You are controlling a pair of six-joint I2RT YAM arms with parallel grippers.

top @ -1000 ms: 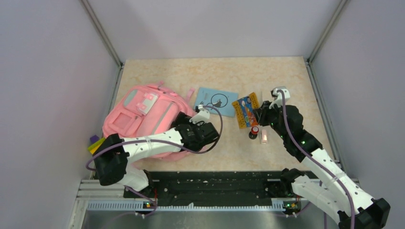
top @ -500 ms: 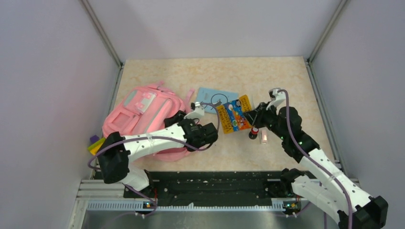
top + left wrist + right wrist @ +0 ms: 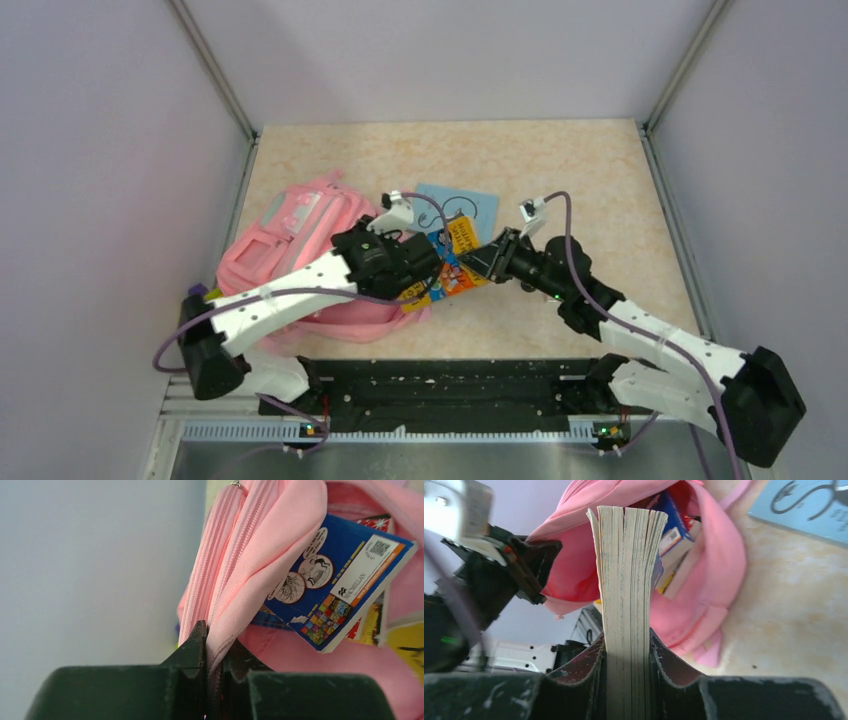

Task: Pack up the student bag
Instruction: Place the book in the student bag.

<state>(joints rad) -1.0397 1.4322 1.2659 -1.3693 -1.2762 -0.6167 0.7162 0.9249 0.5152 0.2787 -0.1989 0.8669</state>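
- Student bag lies on its side at the left of the table, close to the left wall, its mouth turned toward the table's middle.
- Left gripper: jaws clenched on the pink zip edge of the bag's opening, with the fabric pinched between the fingertips. The lip is lifted and the mouth gapes.
- Inside the bag: a blue book sits in the opening, with at least one more flat item with yellow and red print beside it. I judge part of the packing done.
- Right gripper: jaws clamped on a colourful book, gripped across its thickness with the page edges facing the wrist camera.
- In the overhead view this book's far end is at the bag's mouth, just beside the left gripper. Whether it has crossed the lip I cannot tell, and it is not released.
- Light-blue booklet lies flat on the table beyond both grippers, apart from the bag and unpacked.
- Judgement: mid-task. Left to do: seat the held book, pack the booklet, perhaps close the zip.
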